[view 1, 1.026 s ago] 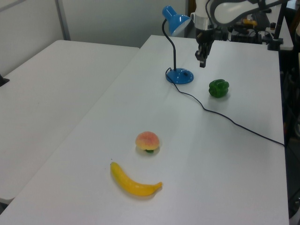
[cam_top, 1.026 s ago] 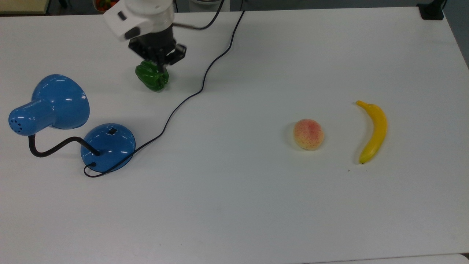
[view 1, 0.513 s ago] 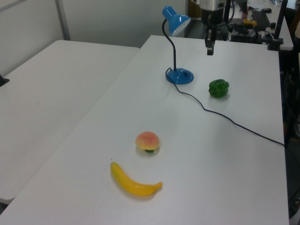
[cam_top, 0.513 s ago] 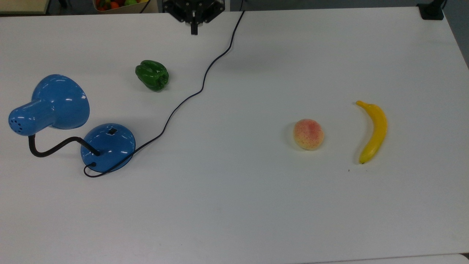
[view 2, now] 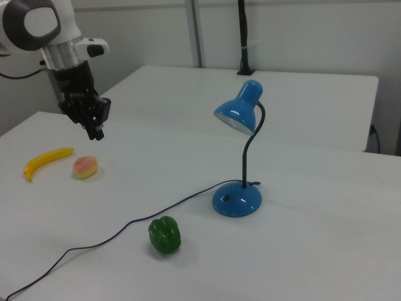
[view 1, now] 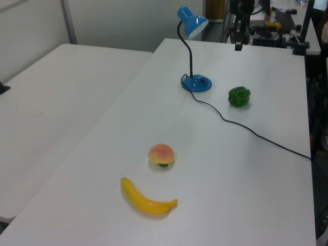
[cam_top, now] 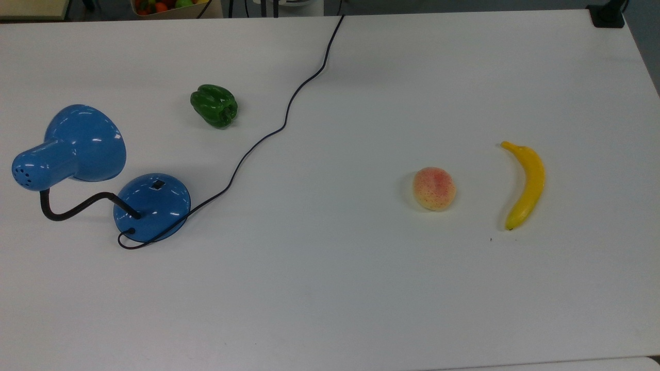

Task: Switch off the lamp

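The lamp stands at the top view's left, with a glossy blue cone shade, a black bent neck and a round blue base. A small black switch sits on the base. In the right view no glow shows under the shade. The black cord runs from the base to the table's far edge. My gripper hangs high above the table, far from the lamp, fingers slightly open and holding nothing. In the left view the gripper is to the right of the shade.
A green pepper lies beyond the lamp base, beside the cord. A peach and a banana lie at the top view's right. A second white table stands alongside in the left view.
The gripper has risen from above the green pepper and drawn back past the table's far edge, leaving the top view. Lamp, pepper, peach and banana have not moved.
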